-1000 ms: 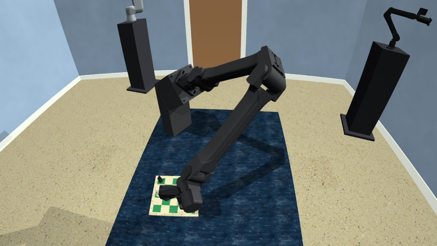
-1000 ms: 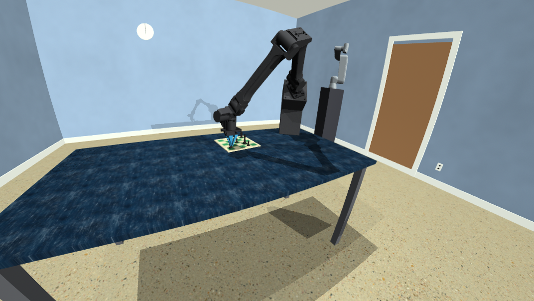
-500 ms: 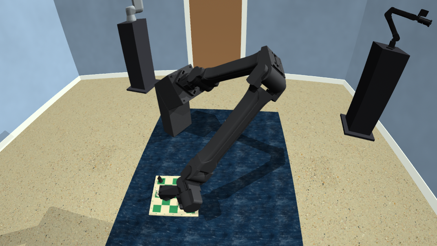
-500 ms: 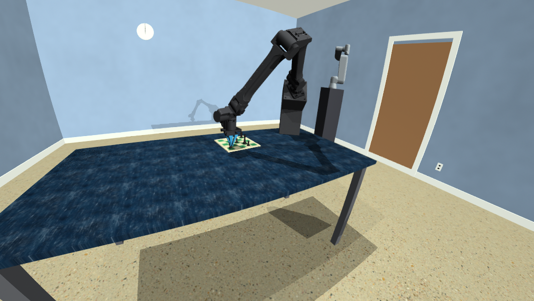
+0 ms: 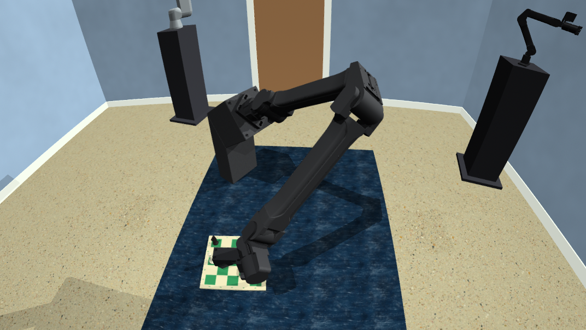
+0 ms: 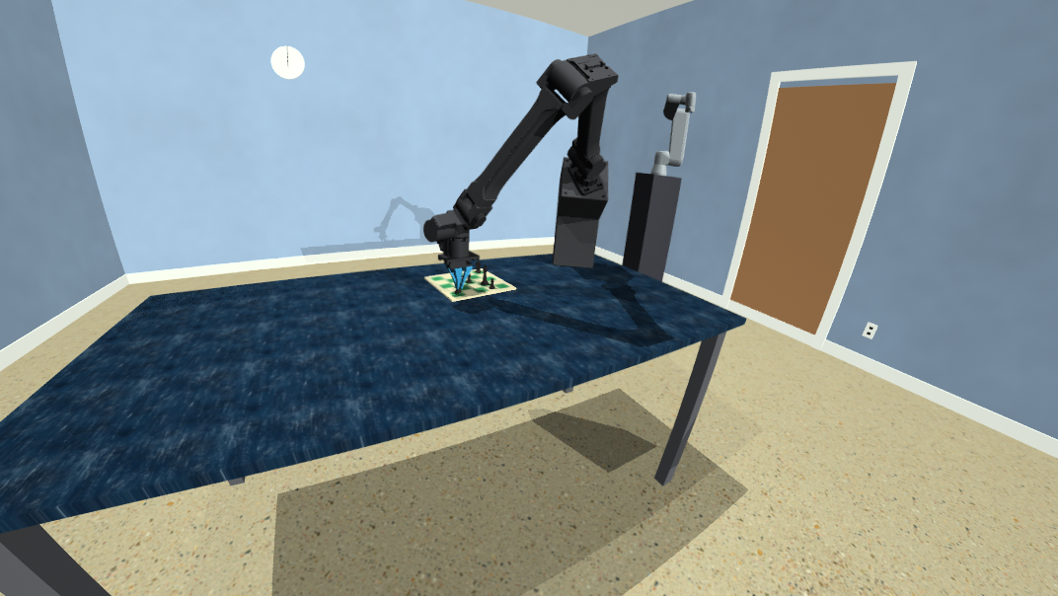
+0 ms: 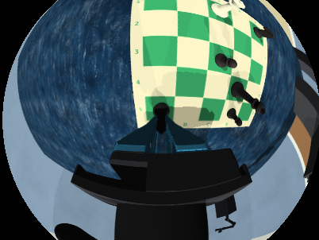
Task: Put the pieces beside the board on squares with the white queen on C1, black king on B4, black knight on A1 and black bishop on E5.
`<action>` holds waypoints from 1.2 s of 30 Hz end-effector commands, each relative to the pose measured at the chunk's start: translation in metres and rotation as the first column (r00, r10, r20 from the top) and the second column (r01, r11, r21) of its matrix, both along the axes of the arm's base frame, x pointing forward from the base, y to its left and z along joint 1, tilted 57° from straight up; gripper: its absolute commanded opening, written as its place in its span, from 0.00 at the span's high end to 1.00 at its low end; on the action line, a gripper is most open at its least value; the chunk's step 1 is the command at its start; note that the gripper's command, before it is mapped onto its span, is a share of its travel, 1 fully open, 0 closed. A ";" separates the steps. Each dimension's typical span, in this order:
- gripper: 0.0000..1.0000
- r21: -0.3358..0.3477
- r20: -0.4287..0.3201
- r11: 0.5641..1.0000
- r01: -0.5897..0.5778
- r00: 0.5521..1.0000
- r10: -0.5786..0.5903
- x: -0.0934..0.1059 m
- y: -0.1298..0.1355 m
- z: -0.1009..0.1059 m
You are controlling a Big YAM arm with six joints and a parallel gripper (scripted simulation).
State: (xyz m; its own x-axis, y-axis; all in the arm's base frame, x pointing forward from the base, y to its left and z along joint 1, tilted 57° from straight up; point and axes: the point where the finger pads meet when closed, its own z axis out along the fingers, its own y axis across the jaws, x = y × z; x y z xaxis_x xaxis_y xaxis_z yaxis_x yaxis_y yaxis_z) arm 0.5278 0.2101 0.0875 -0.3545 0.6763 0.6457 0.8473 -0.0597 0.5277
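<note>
Fingers clamped on the black bishop at E5

In the wrist view, the fingers [image 6: 459,284] grip the black bishop [image 6: 458,291] [image 7: 161,110], over E5 on the board [image 5: 204,273] [image 6: 453,299] [image 7: 137,67]. From it, the white queen [image 5: 210,258] [image 7: 220,9] stands on C1 toward one o'clock. The black knight [image 5: 214,241] [image 7: 263,32] is on A1, between one and two. The black king [image 6: 485,277] [image 7: 247,95] is on B4, between two and three. Base contact under the bishop is unclear.

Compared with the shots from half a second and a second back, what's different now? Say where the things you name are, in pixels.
Nothing visibly changed on the task. The gripper [image 6: 459,288] [image 7: 161,119] is at E5 as before, its blue fingers closed on the black bishop [image 7: 161,110], with no visible grasp or release between frames. The arm [image 5: 315,168] [image 6: 514,155] and board [image 5: 205,282] [image 6: 444,290] [image 7: 136,67] look unmoved too.
</note>
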 end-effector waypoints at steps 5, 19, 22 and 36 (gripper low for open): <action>1.00 -0.005 0.043 1.000 -0.005 0.999 0.006 0.000 -0.001 0.012; 1.00 -0.006 0.041 1.000 -0.008 0.999 0.008 0.000 0.000 0.011; 1.00 -0.006 0.036 1.000 -0.009 0.999 0.009 -0.001 0.001 0.009; 1.00 -0.007 0.019 1.000 -0.006 1.000 0.006 0.004 0.004 -0.002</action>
